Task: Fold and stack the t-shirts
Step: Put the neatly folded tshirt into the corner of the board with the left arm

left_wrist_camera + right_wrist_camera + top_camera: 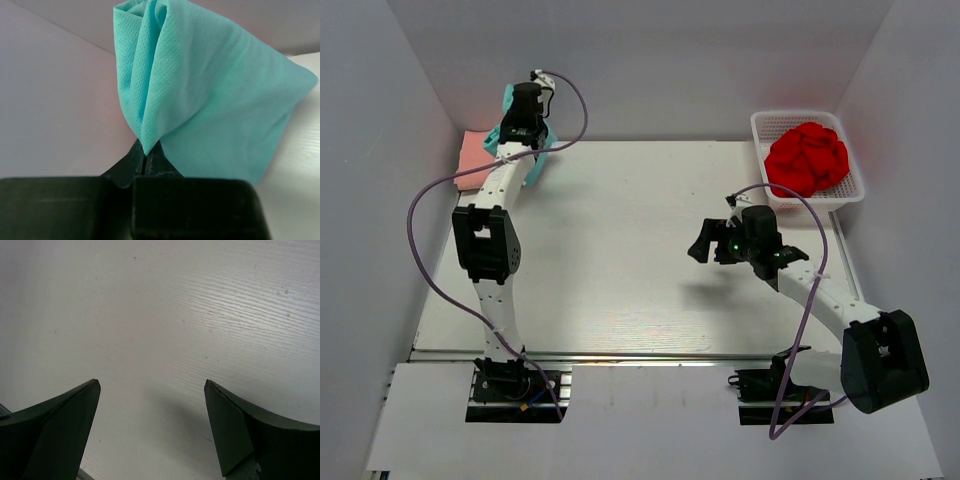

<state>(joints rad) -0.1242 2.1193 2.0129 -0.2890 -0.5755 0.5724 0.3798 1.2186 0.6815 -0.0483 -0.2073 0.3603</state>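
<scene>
My left gripper (525, 140) is at the far left corner of the table, shut on the teal t-shirt (506, 127), which hangs bunched from its jaws. In the left wrist view the teal t-shirt (200, 95) drapes from the pinched fingertips, and the gripper (145, 152) is closed on a fold. The salmon-pink t-shirt (475, 158) lies folded just left of and under the teal one. The bright red t-shirt (807, 157) is crumpled in the white basket (855, 185). My right gripper (705, 243) is open and empty above the bare table (165, 315), right of centre.
The white mesh basket stands at the far right corner. Grey walls close in the table on the left, back and right. Purple cables loop from both arms.
</scene>
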